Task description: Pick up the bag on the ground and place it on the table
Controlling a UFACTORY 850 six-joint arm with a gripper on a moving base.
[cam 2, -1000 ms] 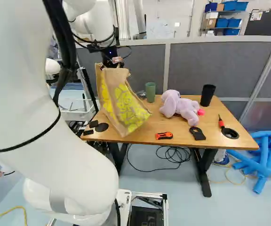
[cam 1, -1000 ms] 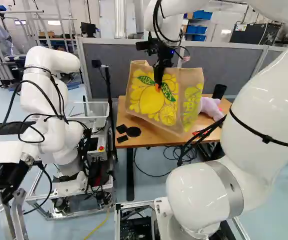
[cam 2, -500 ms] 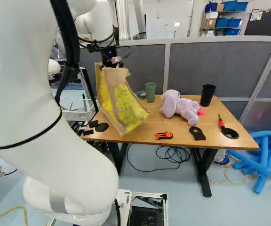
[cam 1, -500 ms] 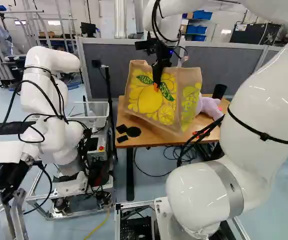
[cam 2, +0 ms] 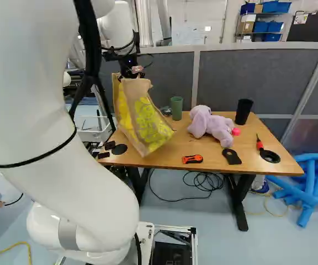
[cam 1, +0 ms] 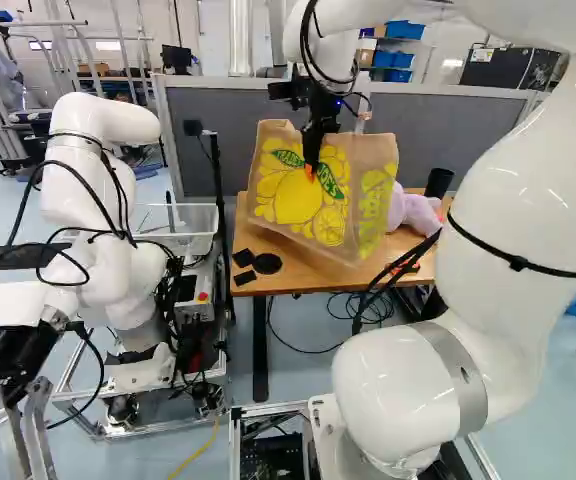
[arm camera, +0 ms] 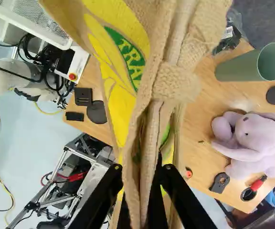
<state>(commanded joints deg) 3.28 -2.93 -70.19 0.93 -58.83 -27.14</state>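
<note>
The jute shopping bag (cam 1: 298, 195) looks light, soft and hard to damage, though its loose lower part may swing or fold; the gathered top rim, pinched in the end effector (arm camera: 142, 169), seems the right hold. It hangs tilted at the tabletop's (cam 2: 217, 163) left end, by the near corner; bottom contact is unclear. Against the earlier frame, arm (cam 1: 518, 190) and bag have shifted slightly leftward together

A glossy white, rounded arm (cam 1: 508, 200); thin black cables (cam 1: 303, 40) loop above the black two-fingered gripper (cam 1: 311, 172), a silver-grey band (cam 1: 462, 370) well below it.
</note>
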